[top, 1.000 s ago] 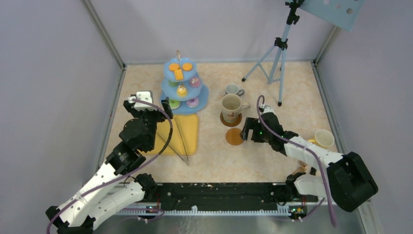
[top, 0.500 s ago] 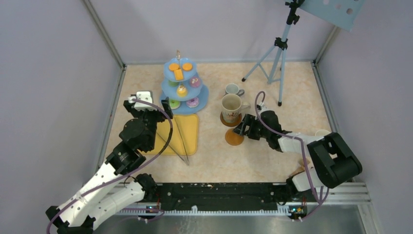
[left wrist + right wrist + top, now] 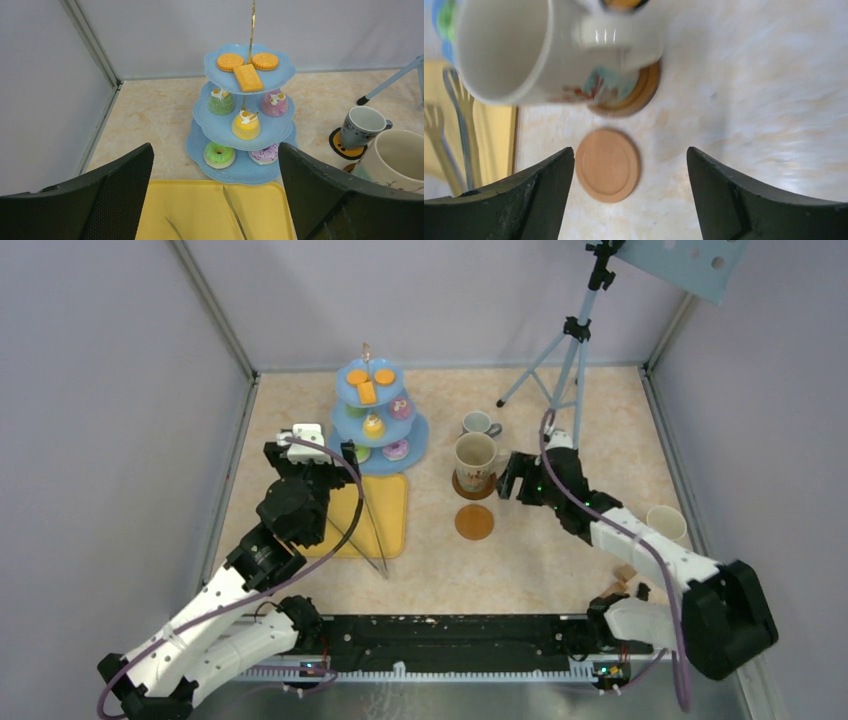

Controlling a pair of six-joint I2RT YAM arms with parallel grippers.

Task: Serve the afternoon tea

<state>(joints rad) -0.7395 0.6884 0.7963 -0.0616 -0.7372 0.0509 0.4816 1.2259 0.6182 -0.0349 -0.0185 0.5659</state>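
The light-blue three-tier stand (image 3: 378, 425) (image 3: 245, 130) carries orange, green, purple and yellow pastries. My left gripper (image 3: 312, 458) (image 3: 215, 150) hovers open over the yellow tray, facing the stand, with nothing between its fingers. A cream mug (image 3: 474, 458) (image 3: 509, 50) stands on a brown coaster (image 3: 644, 92). A second coaster (image 3: 474, 522) (image 3: 608, 165) lies flat and bare on the table. My right gripper (image 3: 506, 480) (image 3: 630, 150) is open just right of the cream mug, above that bare coaster and not touching it. A small grey mug (image 3: 477, 424) (image 3: 361, 127) sits on its own coaster behind.
The flat yellow tray (image 3: 390, 502) (image 3: 200, 210) holds long metal tongs (image 3: 372, 525) (image 3: 459, 115). Another cream mug (image 3: 665, 523) stands at the far right. A blue tripod (image 3: 565, 370) stands at the back right. Small wooden pieces (image 3: 625, 580) lie by the right arm's base.
The right gripper has left the bare coaster, which has slid slightly left. It has risen and moved back toward the cream mug. The left arm shifted slightly right.
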